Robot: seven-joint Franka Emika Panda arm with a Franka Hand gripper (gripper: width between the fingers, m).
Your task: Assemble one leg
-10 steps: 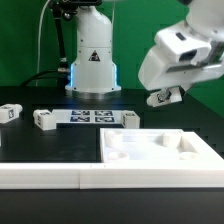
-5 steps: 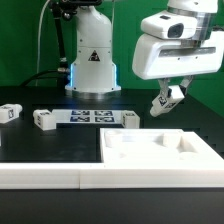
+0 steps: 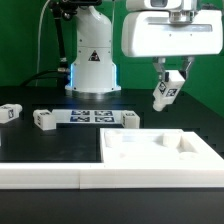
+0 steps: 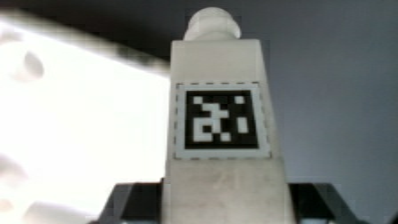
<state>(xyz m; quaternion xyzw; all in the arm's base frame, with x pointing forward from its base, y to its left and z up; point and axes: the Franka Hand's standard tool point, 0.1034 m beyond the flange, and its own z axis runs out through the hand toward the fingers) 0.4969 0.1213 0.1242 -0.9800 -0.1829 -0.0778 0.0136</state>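
My gripper (image 3: 167, 82) is shut on a leg (image 3: 164, 93), a small white oblong block with a black-and-white tag, held in the air above the far right part of the large white tray-like panel (image 3: 160, 150). In the wrist view the leg (image 4: 221, 120) stands between the dark fingers (image 4: 139, 200), tag facing the camera, rounded peg at its far end. More legs lie on the black table: one at the far left edge (image 3: 9, 113), one left of middle (image 3: 43, 120), one near the panel's far corner (image 3: 129, 119).
The marker board (image 3: 88, 116) lies flat on the table in front of the white robot base (image 3: 92, 62). A white rail (image 3: 50, 175) runs along the near edge, left of the panel.
The arm has risen a little and turned, carrying the leg with it; the leg now hangs more upright above the panel's far right side.
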